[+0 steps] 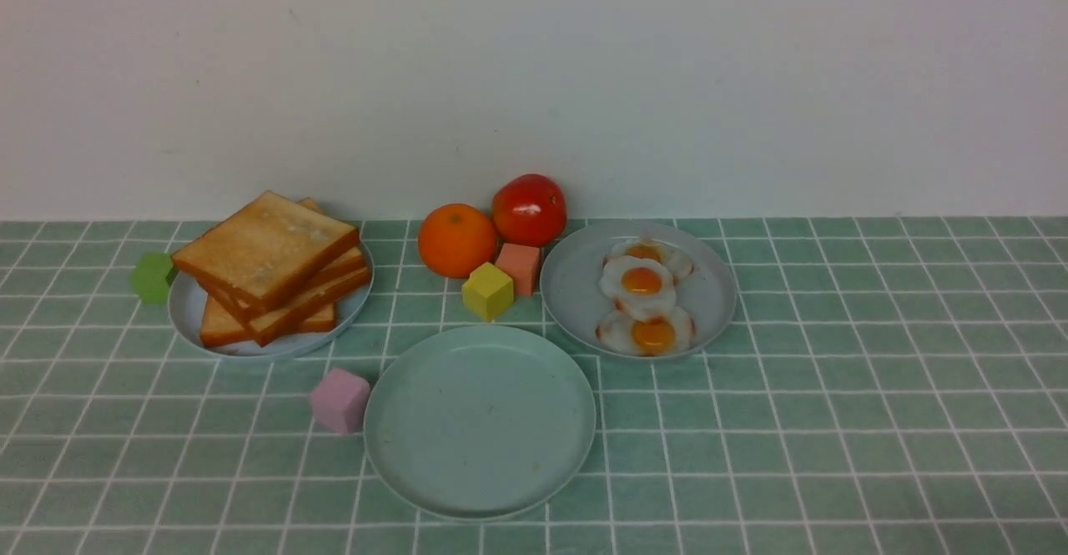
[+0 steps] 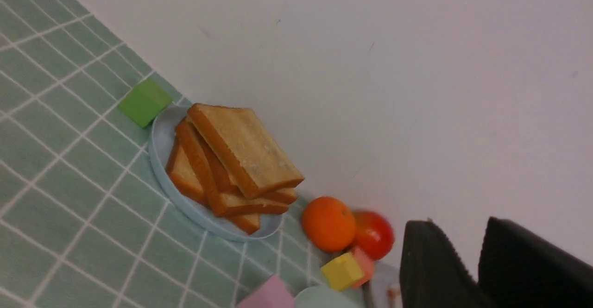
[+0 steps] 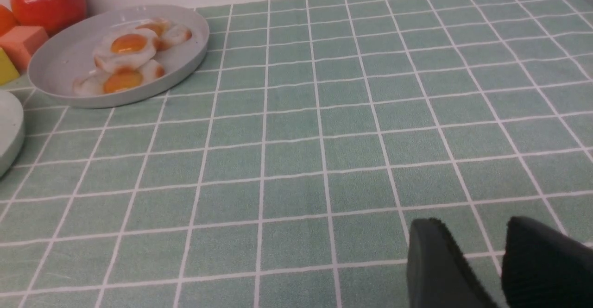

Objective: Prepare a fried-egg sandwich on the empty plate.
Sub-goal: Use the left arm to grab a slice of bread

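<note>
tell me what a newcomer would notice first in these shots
The tall stack of toast on a blue-grey plate at the left grabs the eye, matched on the right by three fried eggs lined up on a second plate. Between them, nearest the camera, sits the empty mint-green plate, with a bright orange and tomato behind it by the wall.

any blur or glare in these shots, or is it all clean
Front view: even, soft light, no glare, only faint shadows beside the empty plate. Left wrist view: the tomato is smeared, and the left gripper is a dark, soft-edged shape. Right wrist view: grid lines crisp, the fried eggs slightly soft.
</note>
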Robot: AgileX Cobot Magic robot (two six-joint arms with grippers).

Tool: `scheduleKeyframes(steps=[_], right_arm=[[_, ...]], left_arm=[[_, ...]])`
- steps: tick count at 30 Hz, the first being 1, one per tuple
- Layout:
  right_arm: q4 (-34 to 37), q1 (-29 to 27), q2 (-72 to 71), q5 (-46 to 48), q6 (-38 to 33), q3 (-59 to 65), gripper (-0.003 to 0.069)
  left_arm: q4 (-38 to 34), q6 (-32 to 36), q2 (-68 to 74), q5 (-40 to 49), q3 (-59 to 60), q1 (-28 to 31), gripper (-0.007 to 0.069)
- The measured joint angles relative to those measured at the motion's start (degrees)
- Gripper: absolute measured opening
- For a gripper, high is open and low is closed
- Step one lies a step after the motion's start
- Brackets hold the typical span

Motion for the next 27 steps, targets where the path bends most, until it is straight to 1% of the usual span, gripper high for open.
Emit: scheduleKeyframes(steps=[2,4,5,6,7,8,10,14,15,18,20,21,22,24,25,26,27], right_arm=[[0.0,0.0,0.0,0.0,0.0,0.0,0.0239],[0.0,0.0,0.0,0.0,0.0,0.0,0.0239],[0.0,0.0,0.0,0.0,0.0,0.0,0.0239],[0.0,0.0,0.0,0.0,0.0,0.0,0.0239],[0.0,0.0,0.0,-0.06,0.0,0.0,0.0239],[0.19,0.0,0.0,-0.41,0.17,0.0,0.0239],[2.74,0.0,0.0,-2.4,1.9,0.32,0.0239],[10.49,0.0,0.0,-10.39,6.98,0.56,0.0239],[10.87,0.0,0.0,-10.39,7.22,0.56,0.0239],[17.3,0.0,0.0,-18.01,10.67,0.56,0.0239],[18.78,0.0,0.0,-19.25,11.9,0.56,0.0239],[20.45,0.22,0.0,-17.79,13.39,-0.77,0.0239],[20.68,0.59,0.0,-15.84,13.71,-2.17,0.0238],[20.45,1.96,1.34,-8.58,13.21,-7.63,0.0217],[20.28,2.36,1.95,-7.66,12.82,-9.2,0.0213],[18.93,4.26,5.52,0.34,10.14,-16.44,0.0171],[17.88,5.55,8.5,5.99,7.45,-21.37,0.0139]], left_arm=[[2.0,4.1,5.83,4.16,-5.03,-1.58,0.0111],[3.31,9.9,12.02,11.44,-12.14,-5.19,0.005],[3.32,10.95,12.61,12.12,-12.76,-5.95,0.0046],[3.55,14.84,18.21,18.65,-18.3,-8.93,0.0007],[3.55,15.28,18.86,18.65,-18.92,-9.29,0.0007],[3.72,17.86,23.57,23.6,-23.05,-11.61,-0.0013],[3.77,20.06,30.67,29.62,-28.21,-14.44,-0.0013],[3.71,21.78,39.91,32.92,-34.11,-17.65,-0.0013],[3.71,21.9,40.25,32.98,-34.11,-17.82,-0.0013],[3.71,24.48,44.45,33.08,-34.78,-20.74,-0.0013],[3.71,25.31,45.21,33.28,-34.78,-21.41,-0.0013],[3.92,25.92,46.53,33.35,-34.97,-22.2,-0.0013],[4.34,25.87,47.49,33.35,-35.4,-22.27,-0.0013],[5.64,25.11,49.89,33.29,-36.95,-22.33,-0.0013],[5.88,25.11,50.21,33.29,-37.19,-22.33,-0.0013],[8.23,24.56,53.32,33.24,-39.6,-22.33,-0.0013],[10.07,24.3,55.68,33.24,-41.44,-22.33,-0.0013]])
